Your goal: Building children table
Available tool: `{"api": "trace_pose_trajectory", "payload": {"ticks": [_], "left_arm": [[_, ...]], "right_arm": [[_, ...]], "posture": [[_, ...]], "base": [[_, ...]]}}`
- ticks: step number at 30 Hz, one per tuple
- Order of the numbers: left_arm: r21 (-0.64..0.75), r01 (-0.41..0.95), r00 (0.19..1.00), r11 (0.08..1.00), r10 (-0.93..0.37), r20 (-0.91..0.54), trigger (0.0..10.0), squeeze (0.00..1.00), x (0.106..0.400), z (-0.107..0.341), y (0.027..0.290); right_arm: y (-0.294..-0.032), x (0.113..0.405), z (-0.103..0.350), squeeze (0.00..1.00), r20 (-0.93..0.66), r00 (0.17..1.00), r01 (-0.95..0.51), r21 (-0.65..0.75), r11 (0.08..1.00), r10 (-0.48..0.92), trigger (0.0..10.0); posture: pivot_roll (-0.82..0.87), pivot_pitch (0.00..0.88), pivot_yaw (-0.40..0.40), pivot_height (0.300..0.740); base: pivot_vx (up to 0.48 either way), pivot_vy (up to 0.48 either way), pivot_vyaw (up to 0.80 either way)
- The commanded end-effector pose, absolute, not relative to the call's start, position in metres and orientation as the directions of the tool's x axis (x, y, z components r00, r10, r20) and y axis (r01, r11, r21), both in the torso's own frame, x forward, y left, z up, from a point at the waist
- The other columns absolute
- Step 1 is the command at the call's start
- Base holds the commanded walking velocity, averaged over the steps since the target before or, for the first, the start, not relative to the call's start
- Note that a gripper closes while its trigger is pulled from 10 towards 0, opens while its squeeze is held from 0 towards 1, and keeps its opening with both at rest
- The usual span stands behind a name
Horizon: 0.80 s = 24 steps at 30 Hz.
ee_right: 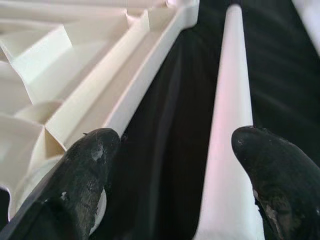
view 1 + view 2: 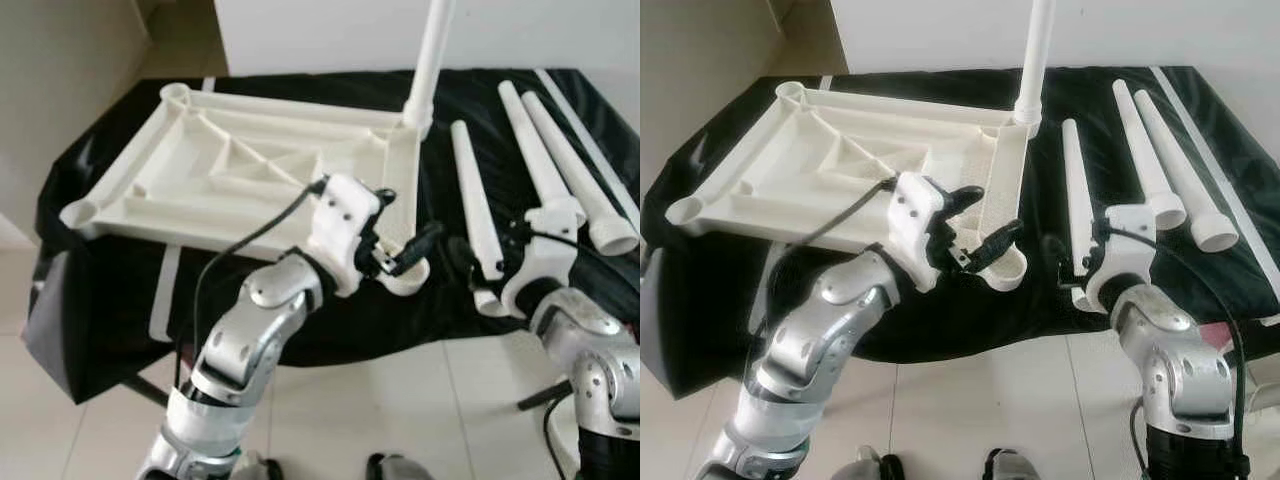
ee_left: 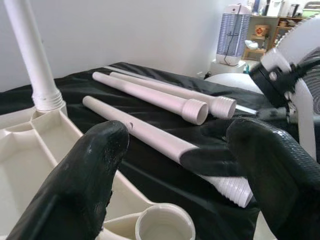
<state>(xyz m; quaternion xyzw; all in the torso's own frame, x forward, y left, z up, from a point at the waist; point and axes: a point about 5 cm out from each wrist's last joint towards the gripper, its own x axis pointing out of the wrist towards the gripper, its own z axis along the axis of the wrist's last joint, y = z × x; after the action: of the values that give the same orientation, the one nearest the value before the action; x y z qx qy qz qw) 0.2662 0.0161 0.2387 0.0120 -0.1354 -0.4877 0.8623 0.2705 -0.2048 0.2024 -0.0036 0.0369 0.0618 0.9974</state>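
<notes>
Two claws are at work at the near edge of the bench. The right claw [image 2: 1065,262] has its fingers spread wide with nothing between them, straddling the near, threaded end of the closest loose leg [image 2: 1073,185], which lies flat on the black cloth [image 2: 940,320]. The left claw [image 2: 405,245] is also wide open and empty, hovering just above the near right corner socket [image 2: 405,280] of the upturned tabletop [image 2: 240,165]. That tabletop lies underside up on the left half of the bench, and one leg [image 2: 432,55] already stands upright in its far right corner. Two more legs [image 2: 545,160] lie side by side further right, and a flat white stripe on the cloth runs beyond them.

I judge the step in hand to be picking up the closest leg for the near socket. The risk is that the smooth, tapered leg rolls or slips as the fingers close, since it rests loose on slack cloth. A grip so near the threaded end could also let the long end sag and knock the tabletop's rim.
</notes>
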Motion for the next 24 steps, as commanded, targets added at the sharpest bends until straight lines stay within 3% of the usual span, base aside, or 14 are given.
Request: {"api": "trace_pose_trajectory", "payload": {"ticks": [1,4,5,10,13,18,24], "left_arm": [[0.177,0.848,0.463,0.499,-0.861,0.210,10.0,0.00,0.263,0.237,0.015],[0.190,0.861,0.441,0.472,-0.879,0.182,10.0,0.00,0.261,0.233,0.013],[0.218,0.875,0.413,0.432,-0.902,0.130,10.0,0.00,0.258,0.226,0.011],[0.286,0.890,0.379,0.356,-0.925,-0.030,10.0,0.00,0.254,0.202,0.008],[0.255,0.894,0.409,0.370,-0.904,-0.126,10.0,0.00,0.260,0.189,0.011],[0.241,0.893,0.418,0.379,-0.898,-0.138,10.0,0.00,0.262,0.188,0.012],[0.211,0.879,0.463,0.428,-0.872,-0.160,10.0,0.00,0.266,0.187,0.016]], "right_arm": [[-0.206,0.272,0.202,0.00,-0.069,0.990,-0.121,0.004,0.993,0.121,10.0],[-0.212,0.282,0.205,0.00,-0.060,0.997,-0.038,0.047,0.998,0.041,10.0],[-0.218,0.291,0.203,0.00,-0.082,0.996,0.034,0.095,0.995,-0.027,10.0],[-0.226,0.306,0.196,0.00,-0.125,0.987,0.114,0.121,0.986,-0.099,10.0],[-0.225,0.323,0.191,0.00,-0.214,0.969,0.143,0.075,0.987,-0.124,10.0],[-0.223,0.332,0.193,0.00,-0.229,0.966,0.136,0.047,0.990,-0.122,10.0],[-0.218,0.346,0.192,0.00,-0.347,0.935,0.130,0.143,0.981,-0.073,10.0]], "posture": [[-0.07,0.119,-0.022,0.740],[-0.07,0.114,-0.020,0.740],[-0.07,0.112,-0.017,0.740],[-0.06,0.112,-0.013,0.740],[-0.06,0.122,-0.009,0.740],[-0.06,0.132,-0.009,0.740],[-0.04,0.150,-0.017,0.740]], "base": [[0.000,0.000,0.00],[0.000,0.000,0.00],[0.000,0.000,0.00],[0.000,0.000,0.00],[0.000,0.000,0.00],[0.000,0.000,0.00],[0.000,0.000,0.00]]}}
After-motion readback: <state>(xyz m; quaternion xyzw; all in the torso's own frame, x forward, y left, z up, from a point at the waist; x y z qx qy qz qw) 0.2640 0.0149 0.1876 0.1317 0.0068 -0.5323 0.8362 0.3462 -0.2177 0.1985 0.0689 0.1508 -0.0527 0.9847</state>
